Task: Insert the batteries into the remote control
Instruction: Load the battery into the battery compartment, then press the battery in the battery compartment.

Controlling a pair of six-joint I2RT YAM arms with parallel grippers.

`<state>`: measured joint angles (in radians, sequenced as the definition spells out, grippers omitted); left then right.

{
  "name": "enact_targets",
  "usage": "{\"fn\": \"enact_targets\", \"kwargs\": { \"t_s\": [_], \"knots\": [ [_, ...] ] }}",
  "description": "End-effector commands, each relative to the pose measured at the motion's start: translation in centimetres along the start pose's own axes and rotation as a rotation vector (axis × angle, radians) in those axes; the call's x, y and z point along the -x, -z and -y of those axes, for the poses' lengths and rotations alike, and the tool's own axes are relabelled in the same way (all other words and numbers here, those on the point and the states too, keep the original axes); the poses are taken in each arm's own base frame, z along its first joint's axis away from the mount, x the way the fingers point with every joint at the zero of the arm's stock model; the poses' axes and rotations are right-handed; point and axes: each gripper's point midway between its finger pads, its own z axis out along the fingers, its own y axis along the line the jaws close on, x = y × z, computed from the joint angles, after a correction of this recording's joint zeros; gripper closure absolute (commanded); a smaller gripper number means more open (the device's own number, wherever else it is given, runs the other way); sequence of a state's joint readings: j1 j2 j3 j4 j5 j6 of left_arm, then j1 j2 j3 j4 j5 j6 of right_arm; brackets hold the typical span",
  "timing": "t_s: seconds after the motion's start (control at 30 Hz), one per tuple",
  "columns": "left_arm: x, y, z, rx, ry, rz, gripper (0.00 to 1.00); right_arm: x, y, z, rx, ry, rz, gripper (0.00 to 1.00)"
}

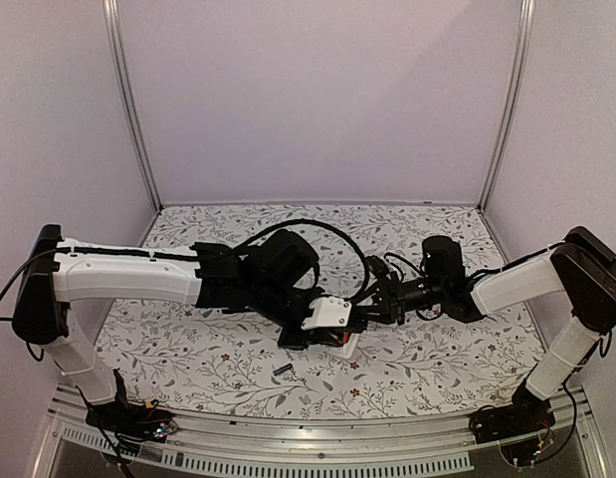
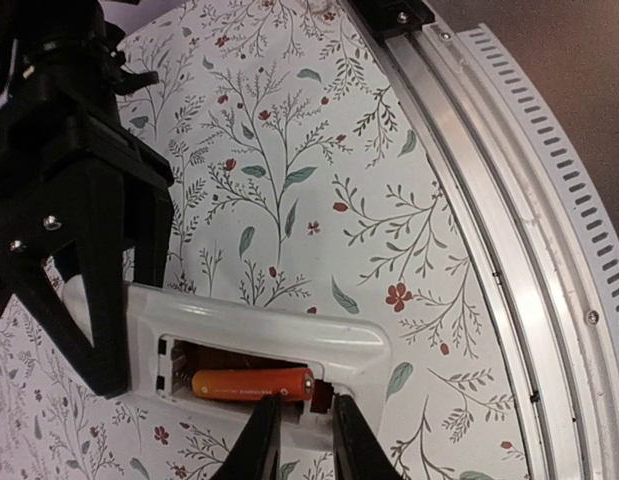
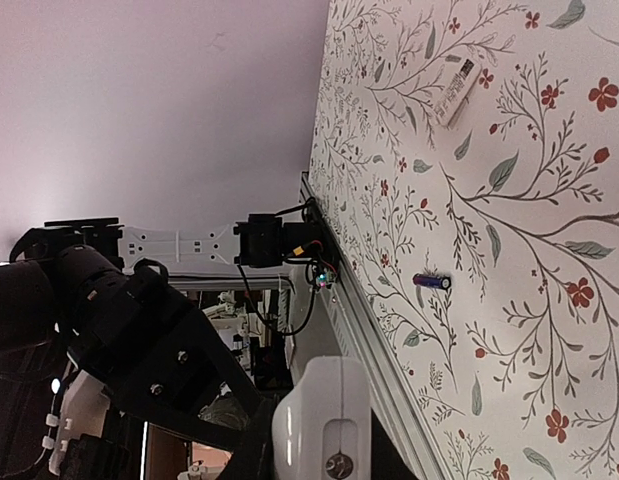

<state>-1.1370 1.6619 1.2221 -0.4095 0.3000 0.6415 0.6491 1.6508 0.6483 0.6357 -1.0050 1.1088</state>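
Note:
The white remote control [image 2: 289, 335] lies back-up with its battery bay open, held well above the table [image 2: 319, 150]. The orange-red battery [image 2: 251, 384] lies inside the bay. My left gripper [image 2: 307, 412] sits at the bay's near edge by the battery's metallic end, jaws a narrow gap apart, gripping nothing. My right gripper [image 3: 319, 445] is shut on the remote's end [image 3: 324, 410]; its black fingers [image 2: 94, 290] clamp the remote's left part. The dark battery [image 3: 432, 282] lies loose on the table, also in the top view [image 1: 283, 369].
A loose white battery cover [image 3: 459, 90] lies on the floral table farther off. The metal rail of the table's front edge [image 2: 509, 220] runs close by the remote. Both arms meet at mid-table [image 1: 332, 324]. White walls enclose the sides and back.

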Motion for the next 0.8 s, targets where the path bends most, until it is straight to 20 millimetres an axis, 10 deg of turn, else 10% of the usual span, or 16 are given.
{"fn": "enact_targets", "kwargs": {
  "t_s": [0.0,0.77],
  "knots": [
    [0.1,-0.6,0.3,-0.010,-0.020,-0.029,0.81,0.0,-0.4,-0.4,0.011,0.018,-0.017,1.00],
    [2.0,0.9,0.4,0.054,-0.017,0.042,0.57,0.4,-0.6,1.2,-0.034,-0.022,0.013,1.00]
  ]
}}
